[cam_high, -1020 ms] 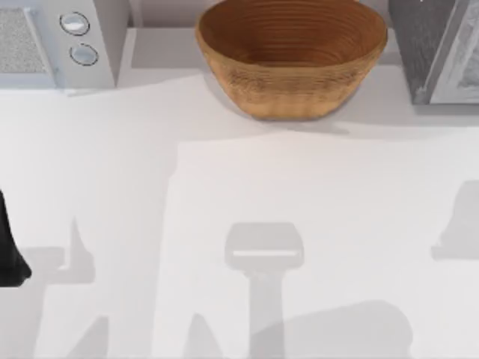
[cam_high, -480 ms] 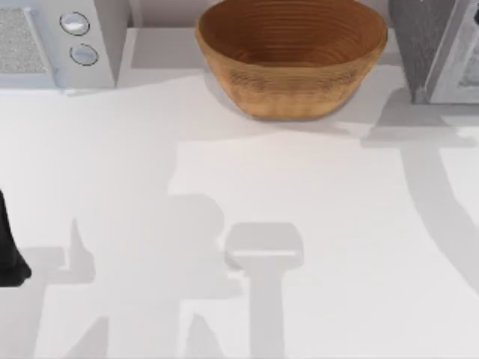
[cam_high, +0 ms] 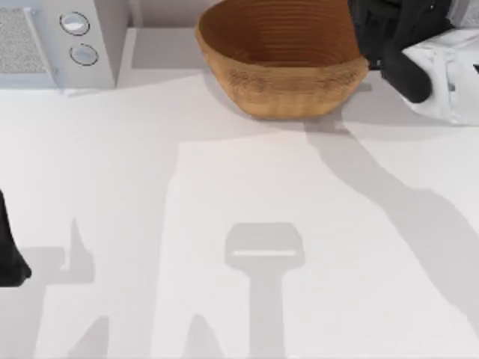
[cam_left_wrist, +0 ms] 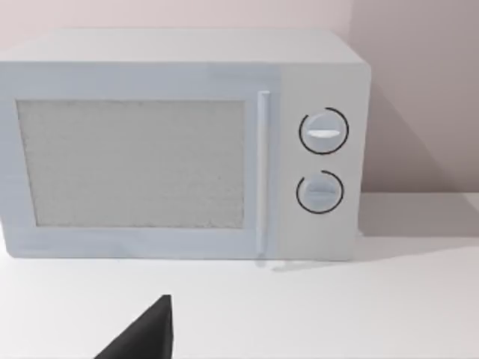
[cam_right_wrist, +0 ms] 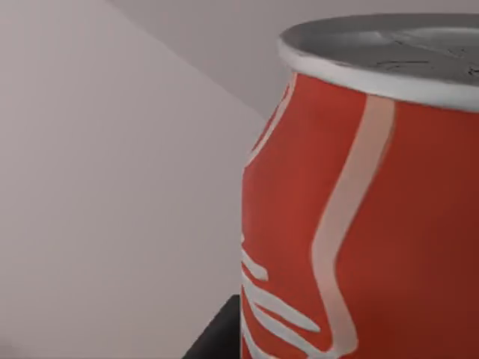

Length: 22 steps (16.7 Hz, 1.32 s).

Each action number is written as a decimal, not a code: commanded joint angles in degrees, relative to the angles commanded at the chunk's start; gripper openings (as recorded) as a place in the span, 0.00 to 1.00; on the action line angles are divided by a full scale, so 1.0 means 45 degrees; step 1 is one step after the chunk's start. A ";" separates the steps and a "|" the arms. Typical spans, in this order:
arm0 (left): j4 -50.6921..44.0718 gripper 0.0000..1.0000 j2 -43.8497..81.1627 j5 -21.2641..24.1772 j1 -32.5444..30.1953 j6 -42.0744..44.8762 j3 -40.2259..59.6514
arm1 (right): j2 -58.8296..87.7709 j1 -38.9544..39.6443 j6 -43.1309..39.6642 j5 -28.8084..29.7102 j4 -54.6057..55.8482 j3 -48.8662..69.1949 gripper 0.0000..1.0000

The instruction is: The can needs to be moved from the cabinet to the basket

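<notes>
The right gripper (cam_high: pixel 389 34) hangs over the far right rim of the basket (cam_high: pixel 288 82), with open white table (cam_high: pixel 224 172) in front. The can (cam_right_wrist: pixel 359 217) sits right against it, upright, silver top up; it looks held, though the fingers' spread can't be made out. The left arm (cam_high: pixel 9 254) sits parked at the table's left edge, facing the microwave (cam_left_wrist: pixel 179 149).
</notes>
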 joint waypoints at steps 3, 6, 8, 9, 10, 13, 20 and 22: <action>0.0000 1.00 0.0000 0.0000 0.0000 0.0000 0.0000 | 0.2167 0.0560 0.0013 0.0600 0.0608 0.1521 0.00; 0.0000 1.00 0.0000 0.0000 0.0000 0.0000 0.0000 | 0.3115 0.0813 0.0019 0.0881 0.0896 0.2219 0.00; 0.0000 1.00 0.0000 0.0000 0.0000 0.0000 0.0000 | 0.3165 0.0826 0.0019 0.0896 0.0911 0.2255 0.00; 0.0000 1.00 0.0000 0.0000 0.0000 0.0000 0.0000 | 0.3165 0.0826 0.0019 0.0896 0.0911 0.2255 0.00; 0.0000 1.00 0.0000 0.0000 0.0000 0.0000 0.0000 | 0.3165 0.0826 0.0019 0.0896 0.0911 0.2255 0.00; 0.0000 1.00 0.0000 0.0000 0.0000 0.0000 0.0000 | 0.3366 0.0723 0.0041 0.0813 0.0863 0.2347 0.00; 0.0000 1.00 0.0000 0.0000 0.0000 0.0000 0.0000 | 0.4242 0.0496 0.0004 0.0581 0.0793 0.3463 0.00; 0.0000 1.00 0.0000 0.0000 0.0000 0.0000 0.0000 | 0.4242 0.0496 0.0004 0.0581 0.0793 0.3463 0.08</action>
